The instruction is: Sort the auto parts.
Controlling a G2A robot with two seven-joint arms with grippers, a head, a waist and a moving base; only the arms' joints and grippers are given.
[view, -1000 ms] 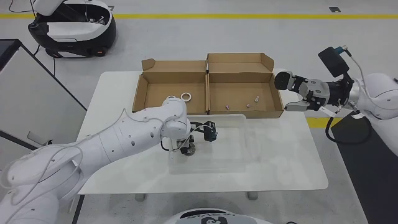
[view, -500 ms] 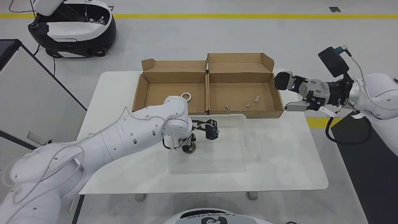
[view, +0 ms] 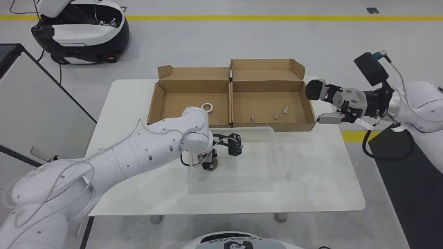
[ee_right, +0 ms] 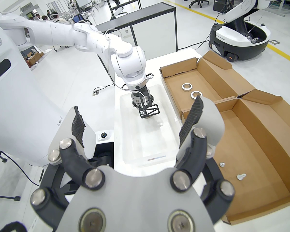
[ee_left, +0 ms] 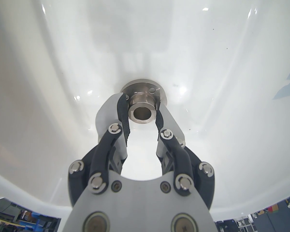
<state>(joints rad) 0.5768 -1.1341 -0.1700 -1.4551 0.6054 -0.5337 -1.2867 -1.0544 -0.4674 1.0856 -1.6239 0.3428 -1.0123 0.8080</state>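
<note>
Left claw (ee_left: 140,107) part open around the neck of a flanged metal bushing (ee_left: 145,86), a pad on each side. The part is inside the clear tray (view: 277,166) on the worktop (view: 124,180), flange toward the tray floor. Right claw (ee_right: 137,107) spread wide, gripping nothing, off the worktop's right end beside the right cardboard box (view: 270,104), which holds small fasteners (view: 277,117); left cardboard box (view: 173,107) holds two rings (ee_right: 187,86).

Two boxes (view: 178,108), two rings (ee_right: 186,86), three fasteners (view: 252,118), one bushing (ee_left: 141,105)
</note>
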